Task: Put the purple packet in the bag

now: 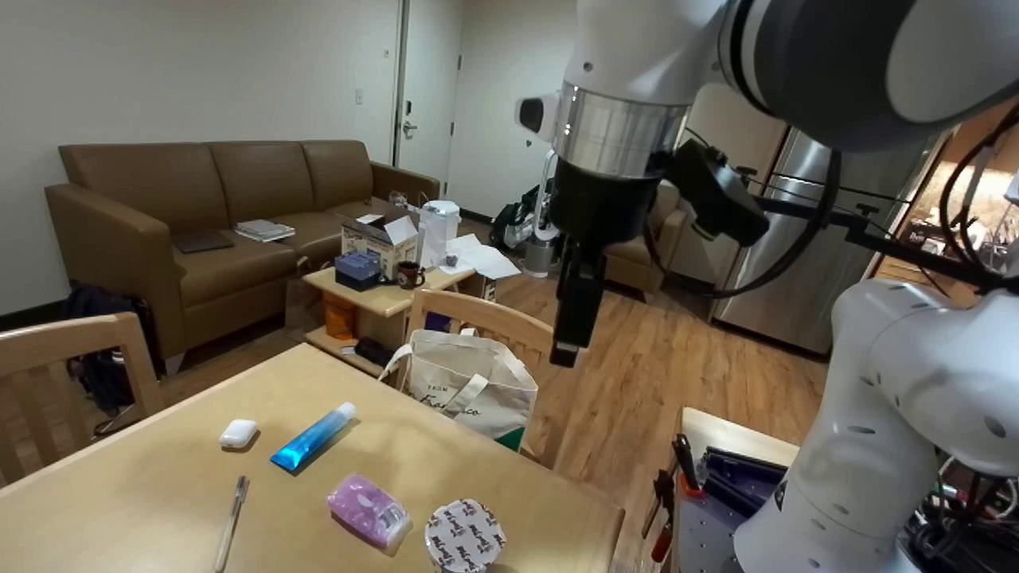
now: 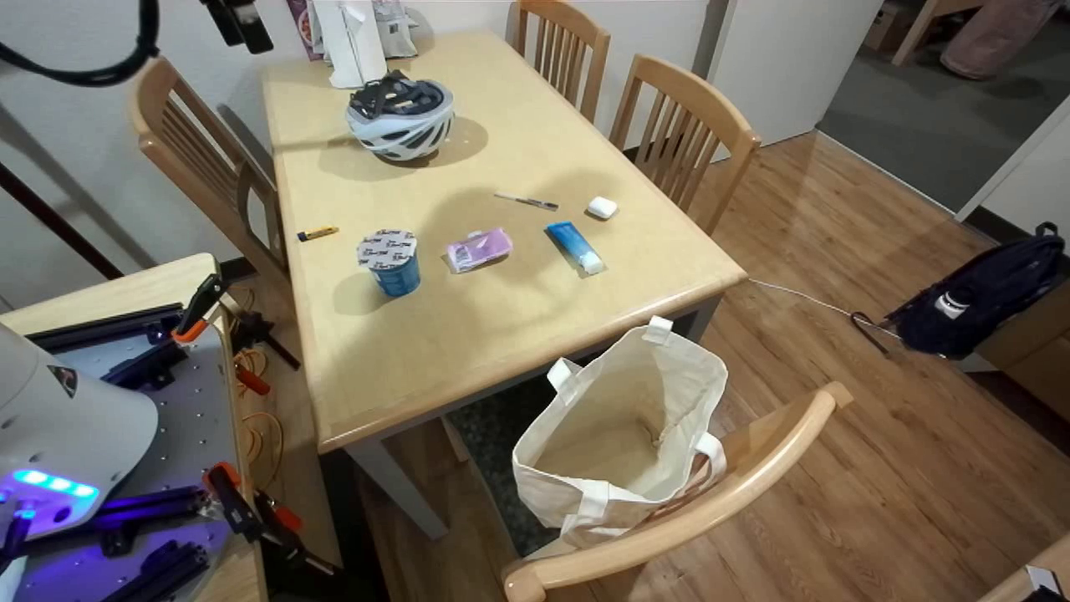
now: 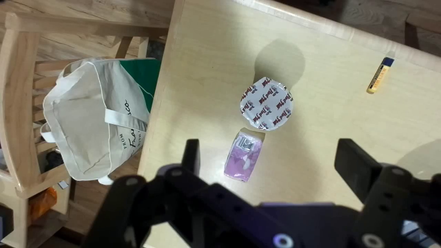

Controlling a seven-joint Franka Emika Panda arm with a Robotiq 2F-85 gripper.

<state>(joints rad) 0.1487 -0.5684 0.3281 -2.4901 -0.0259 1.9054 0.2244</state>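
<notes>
The purple packet [image 1: 368, 511] lies flat on the wooden table; it also shows in an exterior view [image 2: 479, 250] and in the wrist view [image 3: 243, 158]. The cream cloth bag [image 1: 486, 382] stands on a chair at the table's end, mouth open upward; it also shows in an exterior view [image 2: 552, 477] and at the left of the wrist view [image 3: 86, 117]. My gripper [image 3: 268, 148] is open, pointing down high above the table, nothing between its fingers. In the wrist view the packet appears between the fingers, nearer the left one. The gripper also shows in an exterior view [image 1: 567, 350].
A lidded cup [image 2: 391, 266] stands close beside the packet. A blue tube [image 2: 574, 245], white case [image 2: 602, 207], pen [image 2: 527, 201], yellow stick [image 2: 318, 233] and helmet [image 2: 401, 121] are on the table [image 2: 401, 359]. A chair back [image 2: 710, 518] stands behind the bag.
</notes>
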